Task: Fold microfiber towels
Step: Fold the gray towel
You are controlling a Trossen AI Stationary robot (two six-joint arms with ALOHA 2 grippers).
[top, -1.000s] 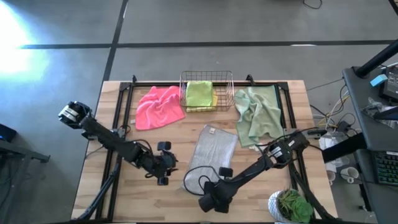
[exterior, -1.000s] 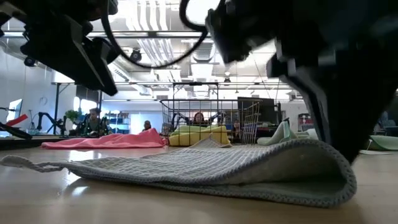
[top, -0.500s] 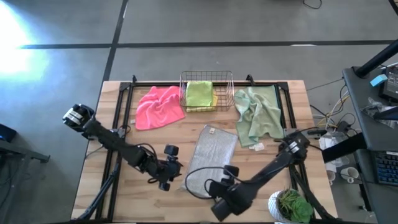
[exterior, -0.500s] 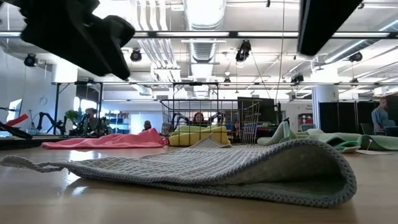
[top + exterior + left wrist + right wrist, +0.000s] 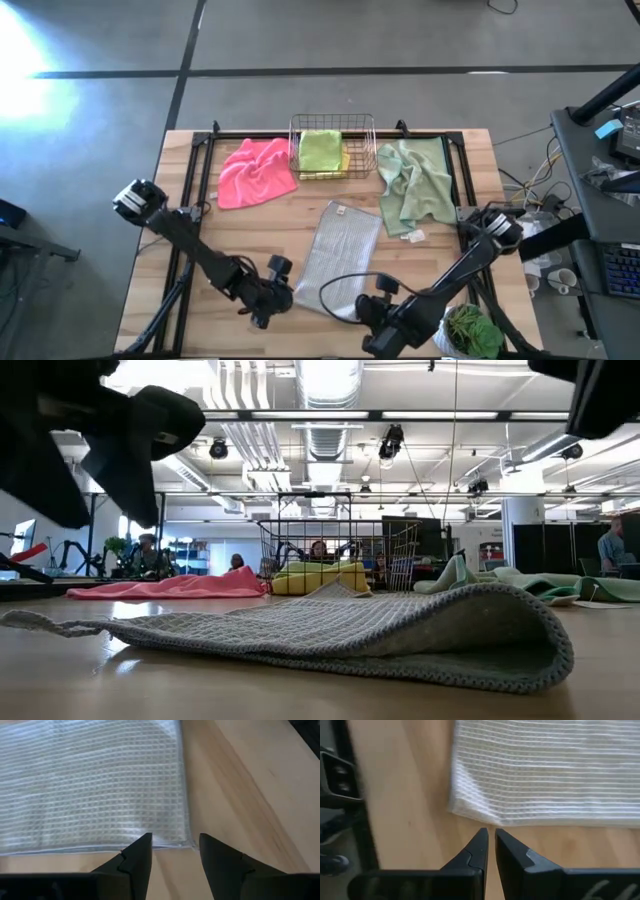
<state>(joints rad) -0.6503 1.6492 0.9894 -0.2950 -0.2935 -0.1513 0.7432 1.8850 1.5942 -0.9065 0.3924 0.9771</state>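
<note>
Left gripper (image 5: 172, 851) hangs over the surface (image 5: 200, 250) just off the near left corner of the folded grey towel (image 5: 338, 258), fingers parted and empty. Pink towel (image 5: 255, 170) lies rumpled at the back, lime towel (image 5: 320, 150) in the basket (image 5: 332, 122), sage towel (image 5: 412, 185) rumpled beyond. Right gripper (image 5: 491, 845), fingers closed on nothing, sits off the grey towel's near right corner.

Wooden table (image 5: 280, 225): pale planks, black frame rails along its edges. Floor (image 5: 300, 35): grey concrete, dark seam lines, bright glare at one side. Ceiling (image 5: 330, 400): exposed ducts, pipes, strip lights, hanging black spotlights. Room beyond: open workshop hall, seated people (image 5: 318, 548) far off, stands and equipment. Side desk (image 5: 605, 150): dark, with cables, keyboard. Potted plant (image 5: 470, 330): green, by the table corner.
</note>
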